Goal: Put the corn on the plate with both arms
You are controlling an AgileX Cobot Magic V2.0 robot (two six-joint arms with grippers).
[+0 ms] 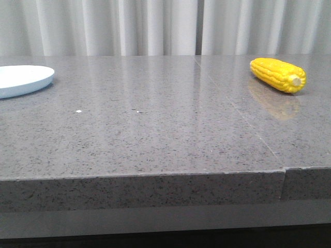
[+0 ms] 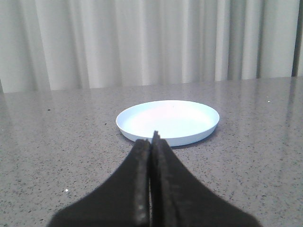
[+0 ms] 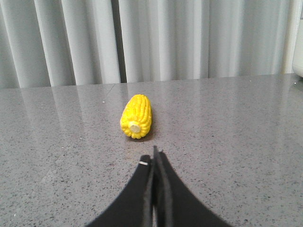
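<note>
The yellow corn [image 1: 277, 75] lies on the grey table at the far right, its cream stub end toward the front. In the right wrist view the corn [image 3: 137, 116] lies a short way beyond my right gripper [image 3: 154, 157], which is shut and empty. The pale blue-white plate [image 1: 23, 79] sits at the far left of the table, partly cut off by the frame edge. In the left wrist view the plate [image 2: 168, 121] is empty and lies just beyond my left gripper [image 2: 152, 140], which is shut and empty. Neither gripper shows in the front view.
The grey speckled table [image 1: 155, 129] has a seam [image 1: 243, 119] running back on the right side and a front edge near the camera. White curtains [image 1: 165, 26] hang behind the table. A small white speck [image 1: 78, 111] lies on the table.
</note>
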